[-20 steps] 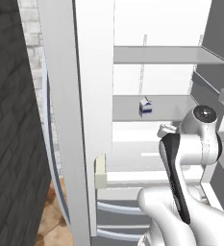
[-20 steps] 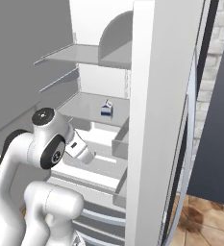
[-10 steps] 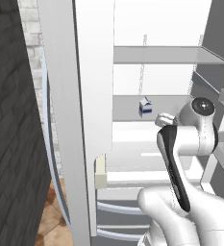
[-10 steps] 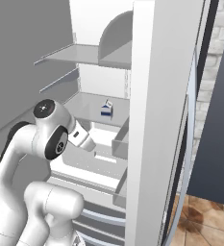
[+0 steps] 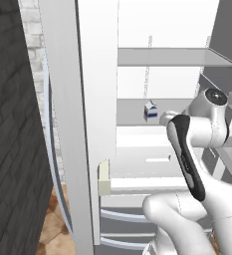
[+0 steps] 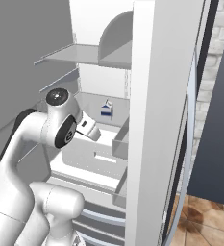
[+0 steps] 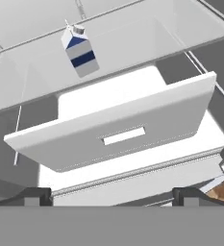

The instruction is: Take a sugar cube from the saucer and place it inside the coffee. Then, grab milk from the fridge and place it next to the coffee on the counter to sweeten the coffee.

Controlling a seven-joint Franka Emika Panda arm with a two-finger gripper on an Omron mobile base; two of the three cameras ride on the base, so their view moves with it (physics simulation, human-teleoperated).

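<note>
Milk carton [image 7: 79, 51] upright on a grey glass fridge shelf [image 7: 132, 43], well apart from the gripper [image 7: 111, 192], toward 11 o'clock in the hand view; long axis vertical. Fingertips [image 7: 34, 193] spread apart, empty. Pulled-out drawer [image 7: 118, 129] between.

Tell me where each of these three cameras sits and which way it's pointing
Left base view: behind the arm's left, facing the open fridge; white arm at lower right.
Right base view: behind its right, same fridge; arm at lower left.
Hand view: on the hand, looking along the tool at a drawer; dark fingertips at bottom.
Shared: all show the milk on a shelf.
</note>
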